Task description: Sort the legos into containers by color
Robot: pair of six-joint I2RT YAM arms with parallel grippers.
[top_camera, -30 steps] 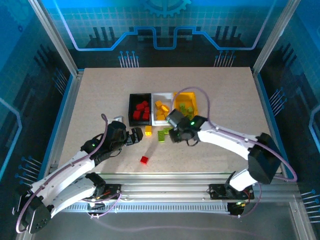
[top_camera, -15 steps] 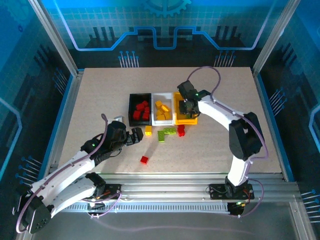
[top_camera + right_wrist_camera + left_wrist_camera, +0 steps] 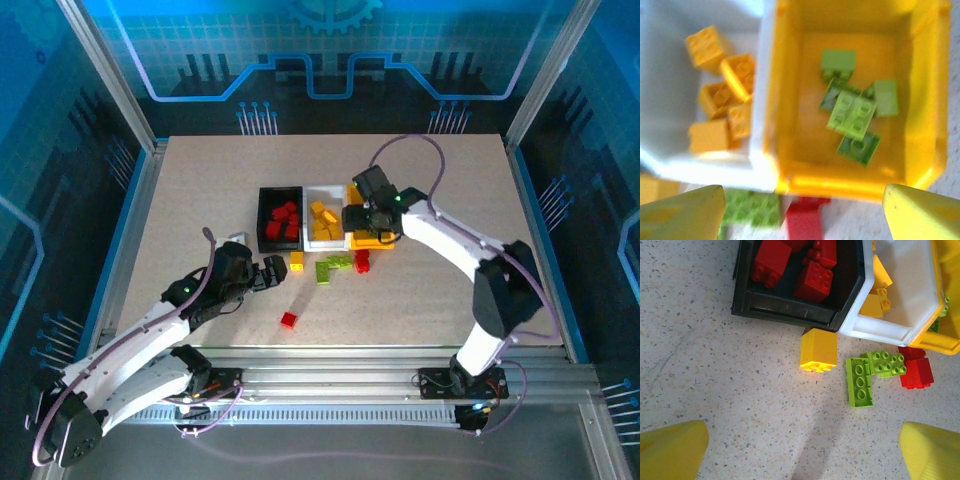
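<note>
I am reading no words, numbers, labels or brand marks on anything in front of me. The studs of the yellow brick (image 3: pixel 818 350) under my left wrist camera are coming through too small for me to make out any stamped lettering. The back wall (image 3: pixel 330 50) is carrying a blue line-and-gear pattern rather than writing.
</note>
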